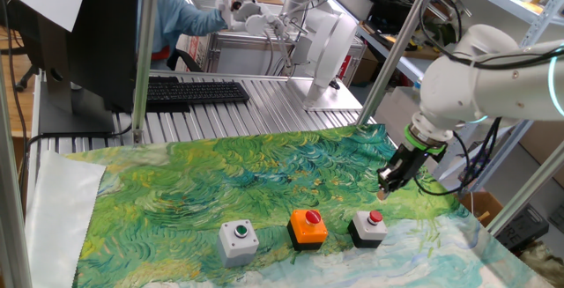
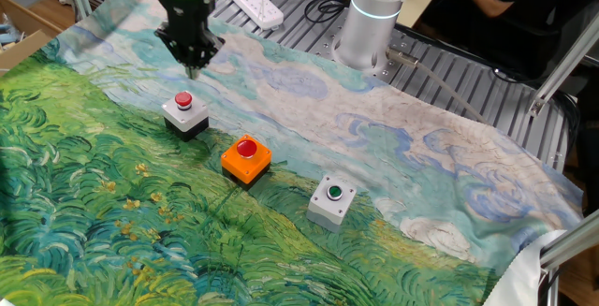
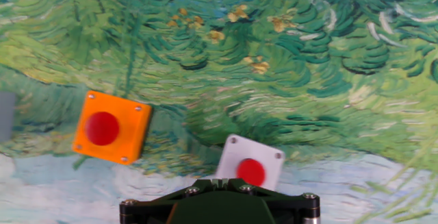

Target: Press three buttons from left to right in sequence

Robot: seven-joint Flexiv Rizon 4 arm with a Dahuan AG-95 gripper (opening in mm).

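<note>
Buttons: three box switches in a row on the painted cloth (image 1: pixel 220 182) covering the counter. In the one fixed view, left to right: grey box with green cap (image 1: pixel 238 240), orange box with red cap (image 1: pixel 308 227), black box with small red cap (image 1: pixel 367 228). Near-even gaps, none touching.

Gripper position: gripper (image 1: pixel 388 182) hangs above and just behind the black box, clear of its cap. The other fixed view shows the same, tip near the small red cap but not on it. Hand view has the black box's light top plate just ahead of the gripper body, orange box off to one side.

Fingers: together; the tips read as one dark point in both fixed views.

Progress: no cap visibly held down. The arm sitting over the last box in the order suggests a late stage, but the pictures can't confirm the green or orange were pressed.

Remaining, as judged: at least the black box press, if it isn't done already.

Room: open cloth all around the row. Boxes sit near the middle of the cloth. Frame posts (image 1: pixel 388 50) stand behind the arm; keyboard (image 1: pixel 194 92) well apart.
</note>
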